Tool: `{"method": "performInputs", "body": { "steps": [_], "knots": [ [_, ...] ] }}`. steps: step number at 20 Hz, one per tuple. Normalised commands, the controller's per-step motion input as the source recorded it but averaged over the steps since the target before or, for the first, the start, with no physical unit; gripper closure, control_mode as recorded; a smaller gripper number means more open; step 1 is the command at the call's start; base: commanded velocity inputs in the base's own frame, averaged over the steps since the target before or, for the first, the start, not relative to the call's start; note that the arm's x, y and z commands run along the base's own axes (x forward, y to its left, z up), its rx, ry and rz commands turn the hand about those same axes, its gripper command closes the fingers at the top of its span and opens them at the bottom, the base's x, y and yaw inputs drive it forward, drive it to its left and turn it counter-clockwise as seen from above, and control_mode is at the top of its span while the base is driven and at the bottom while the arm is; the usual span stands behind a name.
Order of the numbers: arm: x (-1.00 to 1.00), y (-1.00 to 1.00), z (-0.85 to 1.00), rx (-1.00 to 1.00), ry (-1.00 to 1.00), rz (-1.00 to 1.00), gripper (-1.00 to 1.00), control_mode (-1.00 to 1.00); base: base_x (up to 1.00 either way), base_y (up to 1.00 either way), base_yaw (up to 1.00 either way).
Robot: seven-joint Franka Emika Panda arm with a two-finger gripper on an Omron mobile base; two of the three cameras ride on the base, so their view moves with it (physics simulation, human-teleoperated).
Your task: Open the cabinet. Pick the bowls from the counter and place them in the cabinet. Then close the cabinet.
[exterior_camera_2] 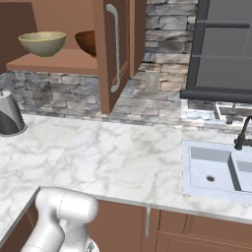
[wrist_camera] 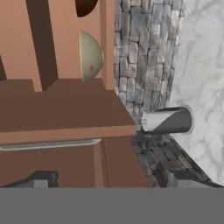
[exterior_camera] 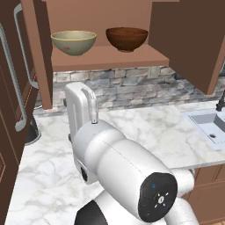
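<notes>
- Already, in the left base view, both bowls sit on the shelf of the cabinet [exterior_camera: 110, 59]: the pale beige bowl [exterior_camera: 74, 42] on the left, the dark wooden bowl [exterior_camera: 127, 38] to its right, apart from each other. Both doors swing wide, the left door [exterior_camera: 41, 52] edge-on, the right door [exterior_camera: 193, 39] out over the sink side.
- Same view: the counter [exterior_camera: 145, 132] carries no bowl on the stretch visible. Judgement: opening and placing look done; closing is left.
- Next, right base view: the beige bowl [exterior_camera_2: 42, 43] stands in plain sight on the shelf; the wooden bowl [exterior_camera_2: 87, 43] is half hidden behind the right door [exterior_camera_2: 115, 54], whose silver bar handle [exterior_camera_2: 114, 47] faces the camera. A sink [exterior_camera_2: 216, 172] lies to the right, a grey vessel [exterior_camera_2: 10, 115] at the left edge.
- Hand view, rolled sideways: gripper [wrist_camera: 111, 179] with fingers spread, nothing between them, hovering near the left door's handle [wrist_camera: 50, 144]. Beige bowl [wrist_camera: 91, 56] shows on its shelf beyond.
- Judgement: the left door looks the likely next target; the right door remains too.
</notes>
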Motion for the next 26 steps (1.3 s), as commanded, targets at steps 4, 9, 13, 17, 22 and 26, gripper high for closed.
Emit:
{"method": "performInputs", "body": {
  "steps": [4,9,13,17,22,26],
  "knots": [
    [0.32,0.01,-0.01,0.0,-0.02,-0.1,-1.0,-1.0,0.0,0.0,0.0],
    [0.28,0.23,-0.05,0.0,-0.02,-0.06,-1.0,-1.0,0.0,0.0,0.0],
    [0.38,0.41,-0.01,0.0,-0.04,-0.06,-1.0,-1.0,0.0,0.0,0.0],
    [0.36,0.48,0.0,0.0,-0.01,-0.06,-1.0,-1.0,0.0,0.0,0.0],
    [0.37,0.12,0.0,0.0,0.0,-0.01,-1.0,-1.0,0.0,0.0,0.0],
    [0.29,0.03,0.0,0.0,0.0,0.0,-1.0,-1.0,0.0,0.0,0.0]
  ]
}}
